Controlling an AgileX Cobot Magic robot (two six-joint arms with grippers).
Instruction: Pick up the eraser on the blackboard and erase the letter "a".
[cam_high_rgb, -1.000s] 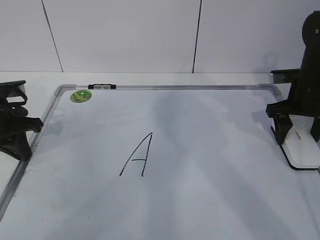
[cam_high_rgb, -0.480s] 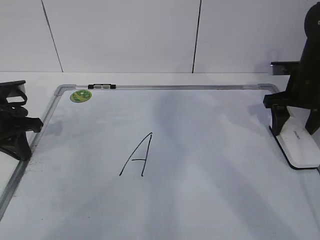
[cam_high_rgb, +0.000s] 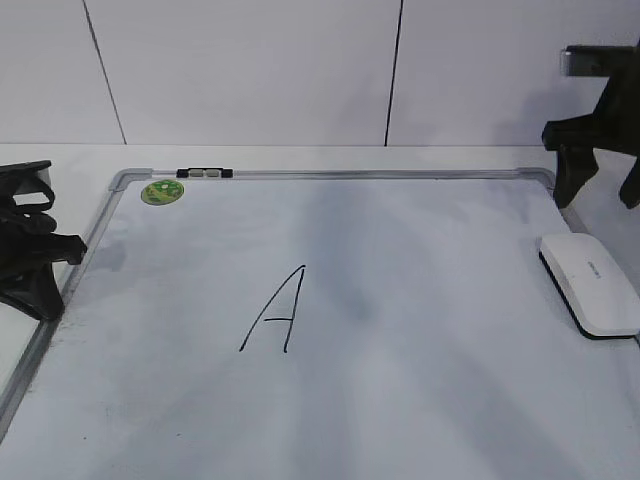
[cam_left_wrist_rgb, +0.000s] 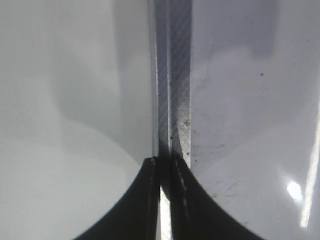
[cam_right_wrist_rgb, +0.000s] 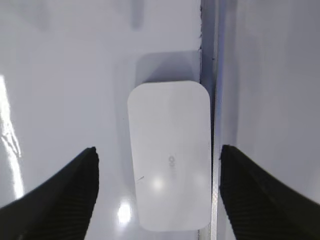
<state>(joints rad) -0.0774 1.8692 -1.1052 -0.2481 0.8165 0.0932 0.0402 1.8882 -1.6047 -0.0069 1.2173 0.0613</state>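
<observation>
The white eraser (cam_high_rgb: 592, 283) lies flat on the blackboard (cam_high_rgb: 350, 174) at its right edge, against the metal frame; the right wrist view shows it from above (cam_right_wrist_rgb: 169, 155). My right gripper (cam_high_rgb: 600, 190) hangs open and empty above the eraser, with its jaws wide apart on either side of it in the right wrist view (cam_right_wrist_rgb: 157, 150). My left gripper (cam_high_rgb: 38, 262) is shut and empty at the board's left frame, with its tips over the frame strip (cam_left_wrist_rgb: 165, 161). A capital "A" (cam_high_rgb: 275, 312) is drawn mid-board. No small "a" shows anywhere.
A green round magnet (cam_high_rgb: 161, 192) sits at the board's far left corner. A small black-and-white clip (cam_high_rgb: 204, 173) is on the far frame beside it. A white panelled wall rises behind the table.
My right gripper has risen off the eraser, which stays on the board at the right edge. The left arm has not moved.
</observation>
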